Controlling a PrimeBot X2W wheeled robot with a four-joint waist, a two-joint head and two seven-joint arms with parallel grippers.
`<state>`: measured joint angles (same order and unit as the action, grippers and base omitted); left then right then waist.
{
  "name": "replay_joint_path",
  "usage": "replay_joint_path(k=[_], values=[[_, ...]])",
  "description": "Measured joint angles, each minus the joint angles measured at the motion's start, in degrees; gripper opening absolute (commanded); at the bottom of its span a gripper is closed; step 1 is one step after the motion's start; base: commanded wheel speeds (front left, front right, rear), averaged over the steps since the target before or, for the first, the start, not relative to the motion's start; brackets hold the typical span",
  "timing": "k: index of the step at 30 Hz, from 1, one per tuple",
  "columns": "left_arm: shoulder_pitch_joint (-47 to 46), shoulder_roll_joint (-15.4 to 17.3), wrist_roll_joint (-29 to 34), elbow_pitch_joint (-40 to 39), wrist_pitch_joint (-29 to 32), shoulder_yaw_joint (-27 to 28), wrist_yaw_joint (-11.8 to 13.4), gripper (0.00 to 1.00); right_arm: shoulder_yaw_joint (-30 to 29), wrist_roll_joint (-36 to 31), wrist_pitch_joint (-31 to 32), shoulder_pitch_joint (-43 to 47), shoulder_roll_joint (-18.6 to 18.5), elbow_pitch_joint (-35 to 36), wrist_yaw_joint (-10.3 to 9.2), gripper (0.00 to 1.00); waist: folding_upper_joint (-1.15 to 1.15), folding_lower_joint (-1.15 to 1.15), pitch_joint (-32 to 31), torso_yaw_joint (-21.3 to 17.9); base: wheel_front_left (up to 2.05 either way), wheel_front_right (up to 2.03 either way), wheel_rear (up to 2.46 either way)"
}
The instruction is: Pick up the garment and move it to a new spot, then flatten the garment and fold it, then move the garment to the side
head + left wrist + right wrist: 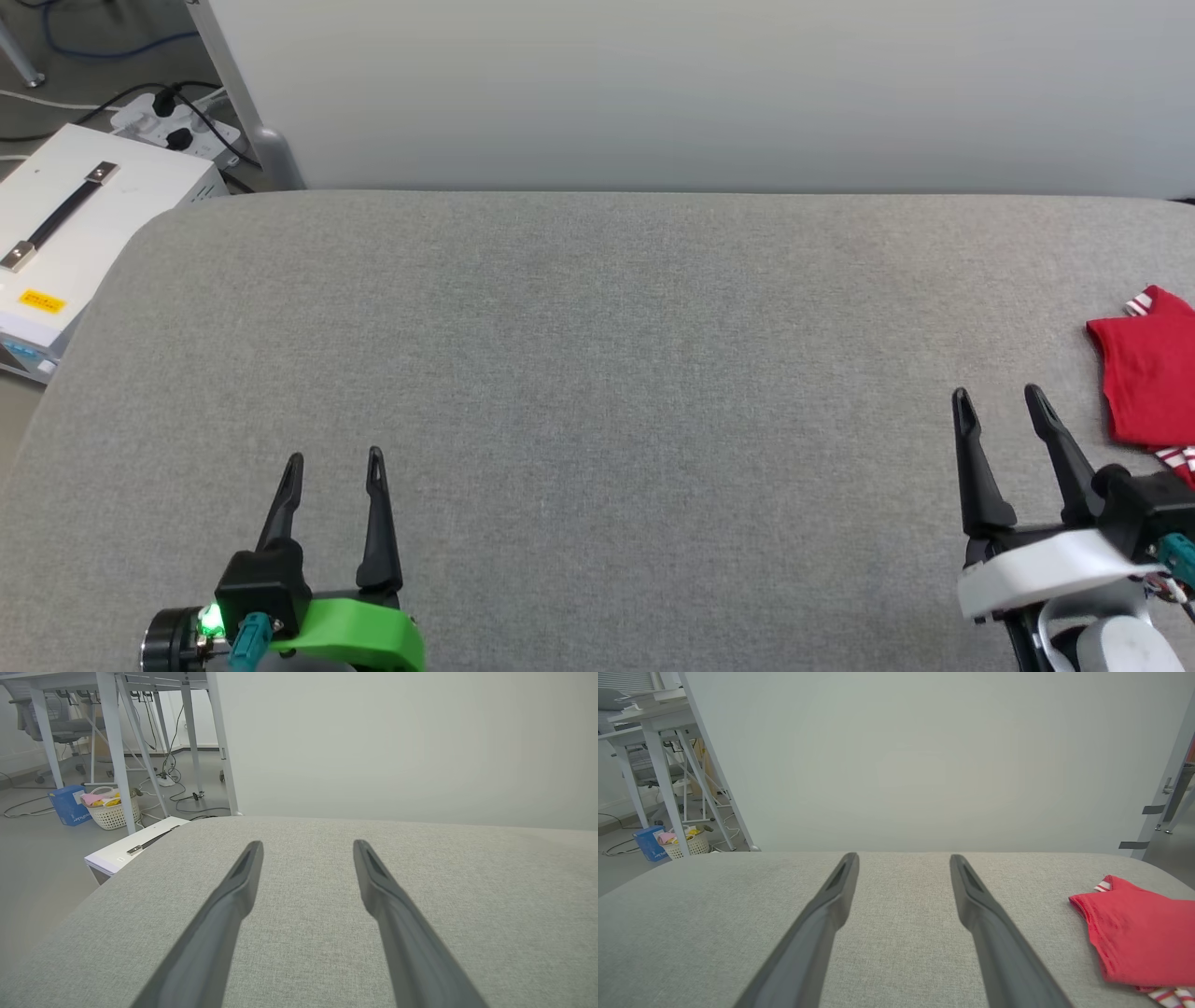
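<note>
Jaws apart, left and right; red garment (1146, 378), seemingly folded flat, lies on grey woven-cloth table (597, 355).

The garment (1146, 373) is cut by the right edge; the yellow label (42, 301) looks unreadable.

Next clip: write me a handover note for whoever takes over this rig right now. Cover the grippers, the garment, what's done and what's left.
Left gripper: open, empty, over the grey table.
Right gripper: open, empty, just left of the garment, not touching it.
Garment: a compact red bundle with striped trim, lying at the table's right side and partly cut off by the head view's edge.
Done: it looks folded and set aside, though I cannot see all of it.
Left: probably nothing. Check that the fold is tidy.
</note>
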<state>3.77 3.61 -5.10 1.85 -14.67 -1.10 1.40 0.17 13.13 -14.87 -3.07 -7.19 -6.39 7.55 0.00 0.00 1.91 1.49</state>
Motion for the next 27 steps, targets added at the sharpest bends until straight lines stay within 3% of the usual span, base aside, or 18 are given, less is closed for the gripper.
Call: replay_joint_path(k=[10,19,20,27], values=[[2.4,-0.1,-0.1,1.3,0.0,-1.0,-1.1,1.0,-2.4,-1.2,0.0,8.7,1.4,3.3,-0.01,1.0,0.0,0.0,-3.0,-0.1,0.0,0.0,0.0],[3.2,-0.2,-0.4,1.3,0.0,-1.3,-1.7,1.0,-2.9,-1.5,0.0,11.3,2.4,3.9,-0.01,1.0,0.0,0.0,-3.6,-0.2,0.0,0.0,0.0],[3.2,-0.2,-0.4,1.4,0.0,-1.3,-1.7,0.0,-2.8,-1.6,0.0,11.3,2.4,3.9,-0.01,0.0,0.0,0.0,-3.5,-0.2,0.0,0.0,0.0],[3.2,-0.2,-0.4,1.3,0.3,-1.3,-1.7,0.0,-2.8,-1.6,0.3,11.2,2.4,3.9,-0.01,0.0,0.0,0.0,-3.5,-0.2,0.0,0.0,0.0]])
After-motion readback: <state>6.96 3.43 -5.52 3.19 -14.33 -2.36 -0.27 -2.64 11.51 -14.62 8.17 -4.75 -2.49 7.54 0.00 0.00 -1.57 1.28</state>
